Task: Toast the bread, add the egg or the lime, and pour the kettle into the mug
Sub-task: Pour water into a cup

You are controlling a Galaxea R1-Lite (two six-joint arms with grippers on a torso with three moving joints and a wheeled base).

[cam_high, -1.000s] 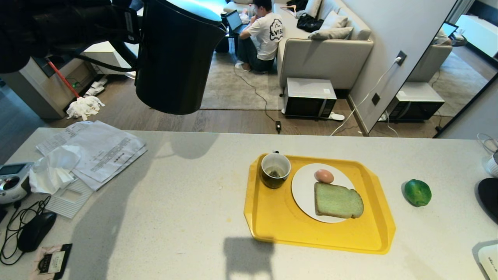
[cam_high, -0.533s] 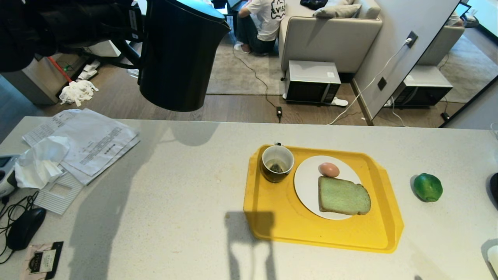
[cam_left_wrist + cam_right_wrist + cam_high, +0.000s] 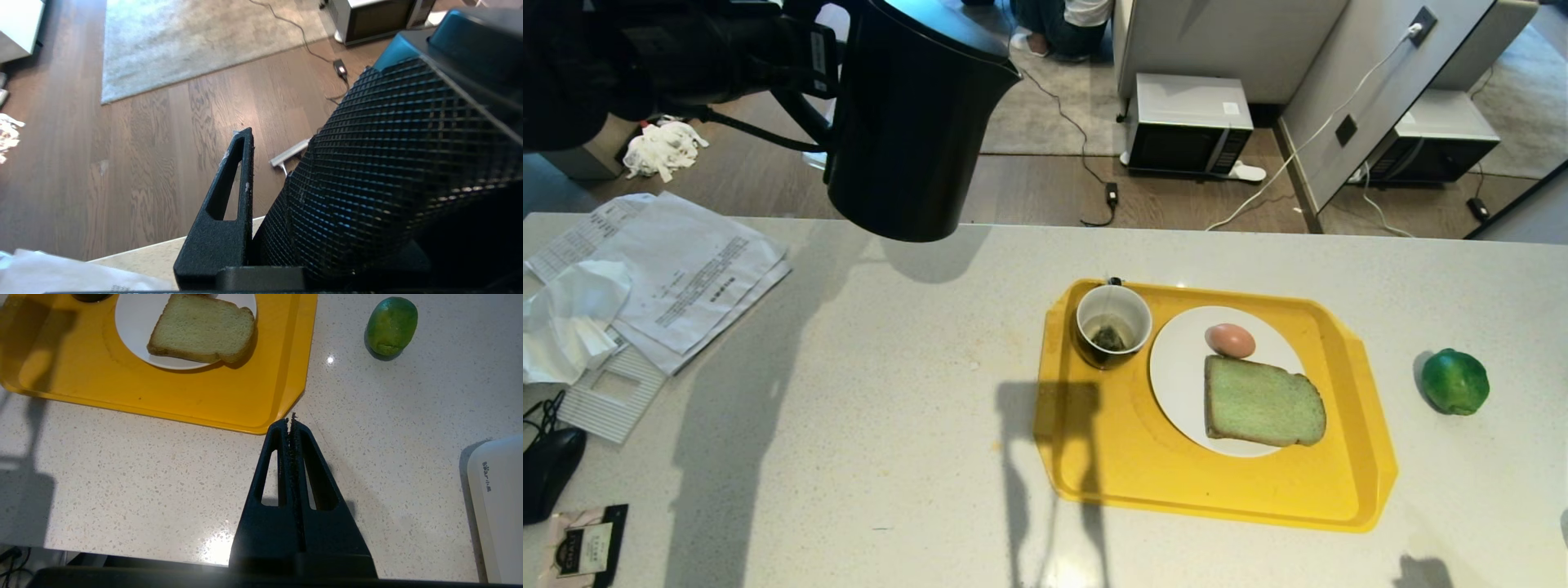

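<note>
Whole head view shifted since the earlier frame: camera moved, objects unmoved on the surface (image 3: 866,392). Left end effector (image 3: 261,228) clamped on kettle (image 3: 915,122), held aloft, well apart from mug (image 3: 1112,325) on yellow tray (image 3: 1225,490). Bread (image 3: 1262,402) and egg (image 3: 1230,340) on plate (image 3: 1176,376). Lime (image 3: 1454,381) beside tray. Right end effector (image 3: 291,420) closed, empty.

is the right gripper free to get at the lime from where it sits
Probably yes. The right gripper is shut and empty above bare counter by the tray corner, and nothing lies between it and the lime.
</note>
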